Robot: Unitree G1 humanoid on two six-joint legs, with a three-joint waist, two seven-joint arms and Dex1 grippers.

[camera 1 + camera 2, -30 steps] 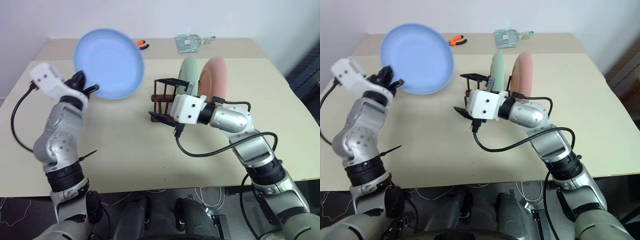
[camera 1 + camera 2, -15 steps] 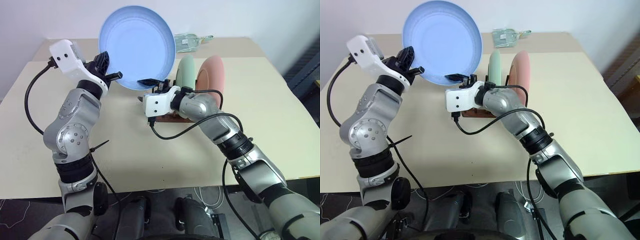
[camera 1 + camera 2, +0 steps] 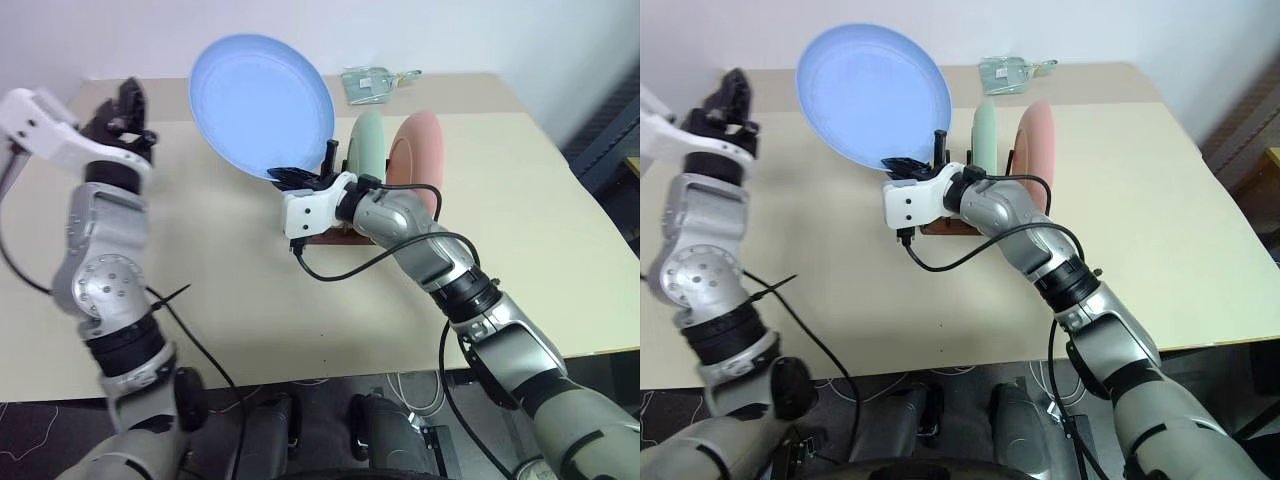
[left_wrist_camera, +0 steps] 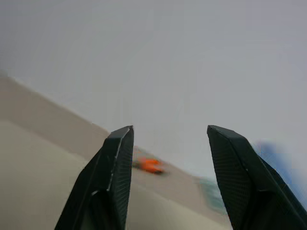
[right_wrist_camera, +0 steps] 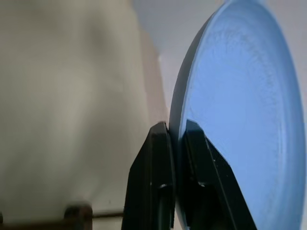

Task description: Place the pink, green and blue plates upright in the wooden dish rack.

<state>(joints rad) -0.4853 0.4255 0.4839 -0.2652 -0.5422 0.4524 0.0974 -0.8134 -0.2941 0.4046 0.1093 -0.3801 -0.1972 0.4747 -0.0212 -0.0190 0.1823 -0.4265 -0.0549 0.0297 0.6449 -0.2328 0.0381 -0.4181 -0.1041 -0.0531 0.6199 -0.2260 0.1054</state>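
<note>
Above the bench, the blue plate now hangs pinched in the right gripper (handed over), left gripper jaws spread and withdrawn.

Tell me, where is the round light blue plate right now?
The round light blue plate is held up above the table, pinched at its lower rim by the right fingers, left of the green plate.

You see a beige rectangular table; on it, centre frame, the dark brown wooden dish rack, clear packet top centre.

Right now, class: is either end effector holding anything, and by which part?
The right end effector grips the blue plate by its lower rim. The left end effector is open and empty.
</note>
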